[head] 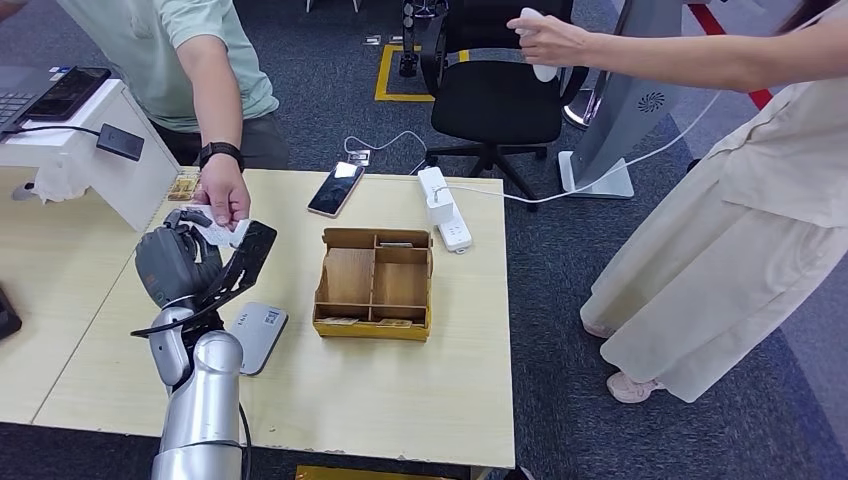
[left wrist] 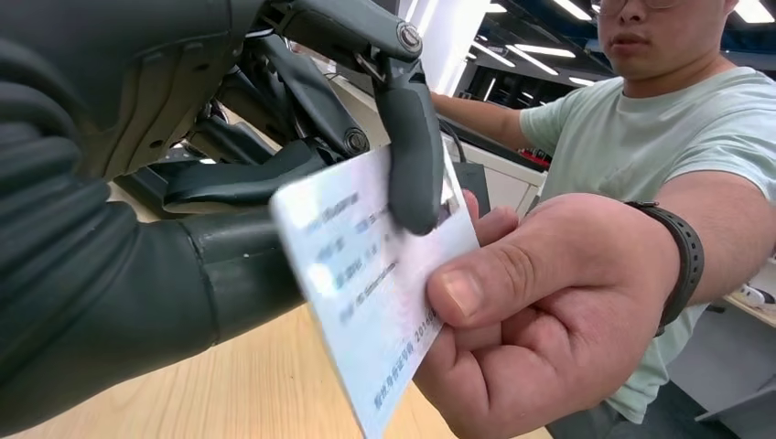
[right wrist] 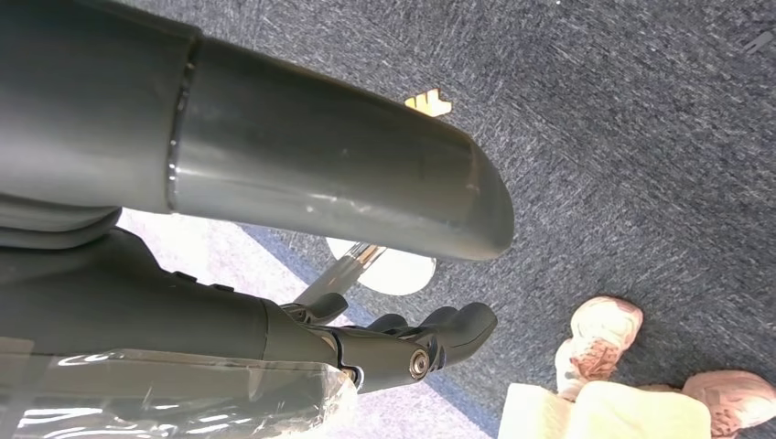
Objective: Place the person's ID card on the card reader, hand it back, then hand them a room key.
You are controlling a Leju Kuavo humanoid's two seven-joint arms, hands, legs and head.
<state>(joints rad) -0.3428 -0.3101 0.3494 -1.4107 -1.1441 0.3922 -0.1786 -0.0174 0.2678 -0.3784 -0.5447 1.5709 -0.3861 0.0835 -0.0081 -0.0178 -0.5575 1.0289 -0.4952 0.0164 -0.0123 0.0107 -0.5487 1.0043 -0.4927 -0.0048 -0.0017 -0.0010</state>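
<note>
Pale plastic, thin and flat, the white rectangular ID card (left wrist: 371, 283) sits pinched in the left robot hand (head: 195, 262), a dark fingertip (left wrist: 412, 174) pressing on its printed face and the thick grey thumb behind it. The person's hand (left wrist: 540, 311), with a black watch band at the wrist, pinches the card's other end between thumb and fingers, so both hold it at once above the far left part of the light wooden counter (head: 420, 390). Whether the card is being received or given back cannot be told from this alone.

The card looks light and stiff, with a smooth glossy face that would slide easily under hard fingertips. A pinch across the flat faces near one short end suits it best, leaving the other end free for the person; any pull while both grip could flex it or flick it loose.

The grey rounded card reader (head: 255, 335) lies on the counter just near of the left robot hand, and the brown wooden compartment box (head: 375, 283) stands to its right.

The right robot hand (right wrist: 403, 343) hangs over the carpet floor, fingers loosely extended and holding nothing.
</note>
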